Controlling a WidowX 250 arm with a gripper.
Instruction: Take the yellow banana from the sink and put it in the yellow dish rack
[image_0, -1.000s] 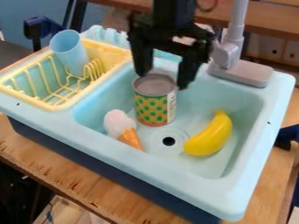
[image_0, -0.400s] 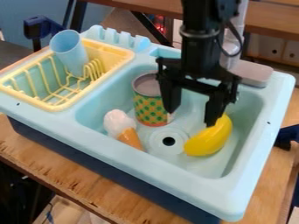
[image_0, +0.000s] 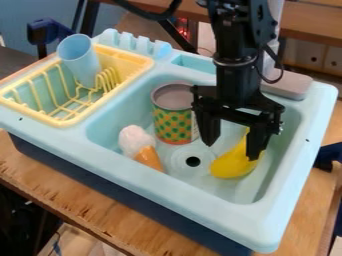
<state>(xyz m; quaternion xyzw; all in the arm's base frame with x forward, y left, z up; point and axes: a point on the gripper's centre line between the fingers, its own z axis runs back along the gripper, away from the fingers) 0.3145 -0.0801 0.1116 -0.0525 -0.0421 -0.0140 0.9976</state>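
A wooden tabletop (image_0: 87, 200) holds a pale blue toy sink (image_0: 153, 185), with a tin can (image_0: 175, 122) standing upright inside its basin; places here are given from that can, as seen by the camera. A black robot arm (image_0: 235, 75) comes down from the top edge, to the right of the can. Its gripper (image_0: 232, 152) hangs over the basin, to the lower right of the can, with the jaws spread wide and nothing held between them. A yellow dish rack (image_0: 63, 122) is set into the sink's drainboard, left of the can. The grey faucet base (image_0: 290, 85) is to the can's upper right, partly behind the arm. The can itself has a grey top and a label patterned in green and yellow. A light blue cup (image_0: 80, 60) leans in the rack, to the can's upper left. A yellow toy banana (image_0: 230, 169) lies in the basin to the lower right of the can, partly covered by one finger; whether they touch, I cannot tell. A toy ice cream cone (image_0: 141, 145), white on orange, lies near the can's lower left. The round black drain hole (image_0: 193, 161) is below the can, toward the camera.
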